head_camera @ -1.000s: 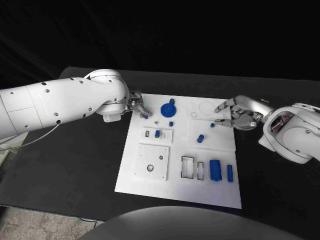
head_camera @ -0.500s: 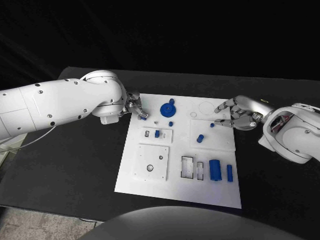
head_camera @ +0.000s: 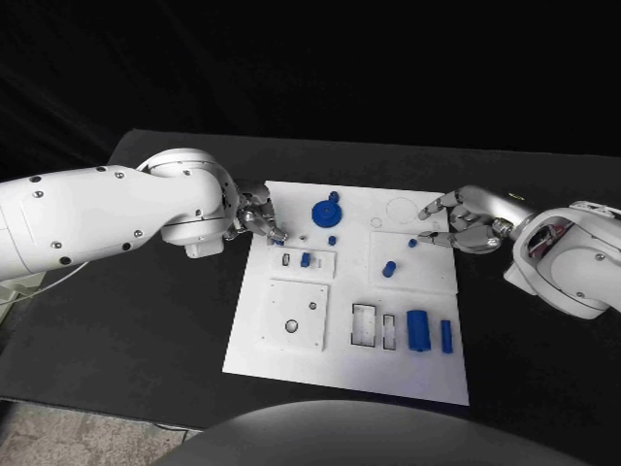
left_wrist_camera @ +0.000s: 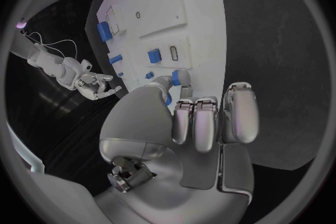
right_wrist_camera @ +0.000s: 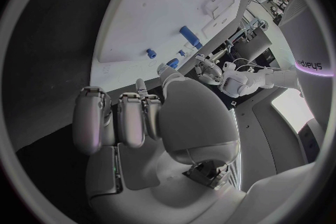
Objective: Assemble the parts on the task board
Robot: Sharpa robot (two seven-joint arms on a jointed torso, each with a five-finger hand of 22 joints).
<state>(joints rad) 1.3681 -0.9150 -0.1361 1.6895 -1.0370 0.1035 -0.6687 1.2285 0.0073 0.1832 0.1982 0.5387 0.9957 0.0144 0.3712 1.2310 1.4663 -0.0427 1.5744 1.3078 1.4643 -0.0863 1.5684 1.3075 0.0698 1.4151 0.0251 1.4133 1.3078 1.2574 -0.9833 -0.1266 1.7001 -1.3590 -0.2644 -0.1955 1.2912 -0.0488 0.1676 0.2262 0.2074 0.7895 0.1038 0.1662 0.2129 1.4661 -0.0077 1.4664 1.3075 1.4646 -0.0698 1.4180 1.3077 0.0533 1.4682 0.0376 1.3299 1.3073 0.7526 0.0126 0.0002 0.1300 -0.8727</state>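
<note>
While left hand [head_camera: 259,216] hovers at the task board [head_camera: 345,364] left edge, fingers curled, grip unclear | right hand [head_camera: 458,221] at the right edge, curled, grasping nothing | blue parts [head_camera: 418,330] low on board | bare table [head_camera: 129,311] either side

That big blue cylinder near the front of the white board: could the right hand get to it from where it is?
Probably yes. The cylinder lies uncovered on the board, with only a smaller blue piece beside it, and nothing stands between it and the right hand.

Black table [head_camera: 129,320]; dark backdrop behind (curtain, perhaps); pale floor [head_camera: 31,437].
</note>
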